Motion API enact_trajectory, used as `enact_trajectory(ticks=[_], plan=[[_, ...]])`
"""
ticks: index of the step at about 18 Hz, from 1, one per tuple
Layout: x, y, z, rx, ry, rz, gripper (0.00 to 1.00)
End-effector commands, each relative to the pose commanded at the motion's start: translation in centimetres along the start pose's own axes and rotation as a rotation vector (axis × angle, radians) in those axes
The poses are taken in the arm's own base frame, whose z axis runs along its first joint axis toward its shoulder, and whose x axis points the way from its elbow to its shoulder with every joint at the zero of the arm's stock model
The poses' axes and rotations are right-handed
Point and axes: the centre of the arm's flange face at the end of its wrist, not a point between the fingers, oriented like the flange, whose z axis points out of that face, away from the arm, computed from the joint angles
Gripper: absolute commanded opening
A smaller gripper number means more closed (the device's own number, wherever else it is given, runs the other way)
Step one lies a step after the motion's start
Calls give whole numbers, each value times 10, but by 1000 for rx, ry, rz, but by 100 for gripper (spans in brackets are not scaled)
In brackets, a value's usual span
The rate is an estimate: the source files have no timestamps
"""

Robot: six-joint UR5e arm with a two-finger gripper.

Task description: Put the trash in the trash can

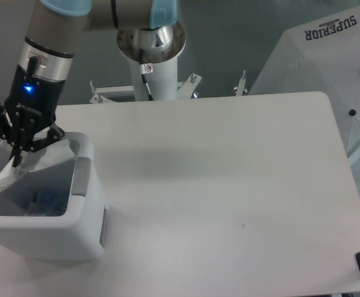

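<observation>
From my seat the left edge of the frame cuts off part of the boxy white plastic trash can with rounded corners (75, 235), so I can't see its far-left wall. Inside it I make out only a blurry bluish shape, the small clear plastic bottle (49, 203), lying at the bottom. The black two-finger gripper (17, 158) hangs over the bin's opening, its fingers pinched together on the upper end of the flat translucent white plastic bag (19, 174). The bag drapes downward into the bin, its lower end running off the left edge; I can't pick out any green strip on it. A grey rectangular panel (81, 177) sits on the bin's right rim.
</observation>
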Motion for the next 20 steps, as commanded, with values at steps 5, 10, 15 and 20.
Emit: enact_trajectory(ticks=[5,10,15,20], plan=[[-5,7,10,-25,-3,-14,0],[-5,8,8,-25,-3,-7,50],[-23,-9,-9,19,-32,2,100],[-73,-52,-67,135,-132,85,100]])
